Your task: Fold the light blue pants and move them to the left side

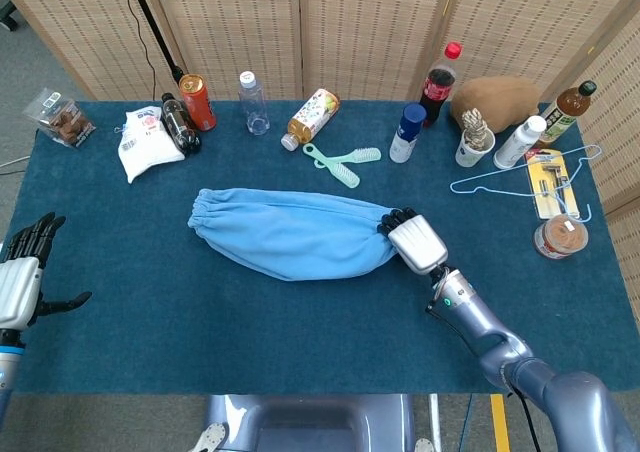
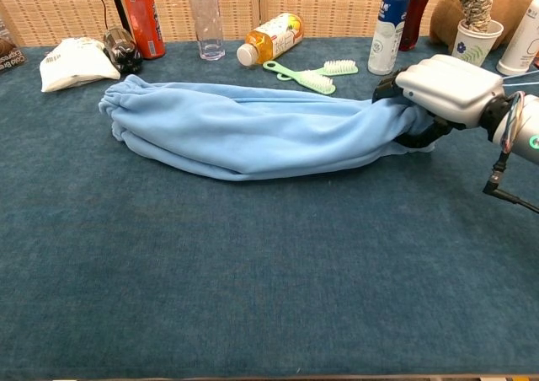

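At pants (image 1: pixel 290 234) right end: right robot hand (image 1: pixel 412 239) gripping.

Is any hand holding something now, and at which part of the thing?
The right hand grips the pants at their right end, fingers curled over the cloth. The left hand holds nothing.

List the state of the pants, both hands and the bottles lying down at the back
light blue pants: folded lengthwise, lying flat mid-table
right hand: grips the pants' right end
left hand: holds nothing, fingers apart, at the table's left edge
juice bottle: on its side
dark bottle: on its side
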Controlling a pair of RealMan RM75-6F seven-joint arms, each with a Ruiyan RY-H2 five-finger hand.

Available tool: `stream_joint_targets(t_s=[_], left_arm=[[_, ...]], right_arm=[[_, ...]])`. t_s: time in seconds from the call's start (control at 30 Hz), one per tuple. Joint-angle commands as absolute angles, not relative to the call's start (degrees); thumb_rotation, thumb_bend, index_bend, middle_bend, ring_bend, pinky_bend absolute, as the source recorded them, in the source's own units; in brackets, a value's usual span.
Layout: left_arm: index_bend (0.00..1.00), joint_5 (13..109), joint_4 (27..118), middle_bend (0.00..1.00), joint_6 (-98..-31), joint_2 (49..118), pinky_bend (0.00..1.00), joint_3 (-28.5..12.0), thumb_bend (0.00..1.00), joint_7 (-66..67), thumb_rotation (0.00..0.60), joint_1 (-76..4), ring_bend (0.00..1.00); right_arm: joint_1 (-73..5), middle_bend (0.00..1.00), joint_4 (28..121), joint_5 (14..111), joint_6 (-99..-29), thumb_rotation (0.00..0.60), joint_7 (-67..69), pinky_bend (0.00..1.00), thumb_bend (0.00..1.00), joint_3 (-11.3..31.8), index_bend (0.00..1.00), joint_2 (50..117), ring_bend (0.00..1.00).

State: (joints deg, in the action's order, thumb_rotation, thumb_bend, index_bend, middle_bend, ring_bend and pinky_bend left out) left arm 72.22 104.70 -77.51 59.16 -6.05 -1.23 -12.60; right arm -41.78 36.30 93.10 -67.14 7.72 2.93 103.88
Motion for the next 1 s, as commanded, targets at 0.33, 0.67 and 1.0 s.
stream_joint_targets(t_s=[0.33,0.67,1.0], left_arm=[[0.00,73.1,104.9,0.00,-77.3,59.1,0.00,-6.0,0.02,-1.4,0.600,-12.2,0.00],[0.00,73.8,105.6,0.00,-77.6,58.9,0.00,-5.8,0.02,-1.2,0.600,-11.7,0.00],[0.00,73.5,105.4,0.00,-76.9,58.7,0.00,-5.9,0.02,-1.6,0.600,-11.7,0.00]], right_arm=[[-39.5,0.41,32.7,93.3,-71.4,0.600,11.7,0.48,0.94,1.9,0.59,100.7,0.35],[-37.1,0.41,31.6,95.6,-75.6,0.600,12.7,0.48,0.94,-0.6,0.59,95.7,0.35],[-39.1,0.41,38.9,98.3,-78.4,0.600,6.7,0.48,0.95,-1.1,0.59,89.8,0.35]])
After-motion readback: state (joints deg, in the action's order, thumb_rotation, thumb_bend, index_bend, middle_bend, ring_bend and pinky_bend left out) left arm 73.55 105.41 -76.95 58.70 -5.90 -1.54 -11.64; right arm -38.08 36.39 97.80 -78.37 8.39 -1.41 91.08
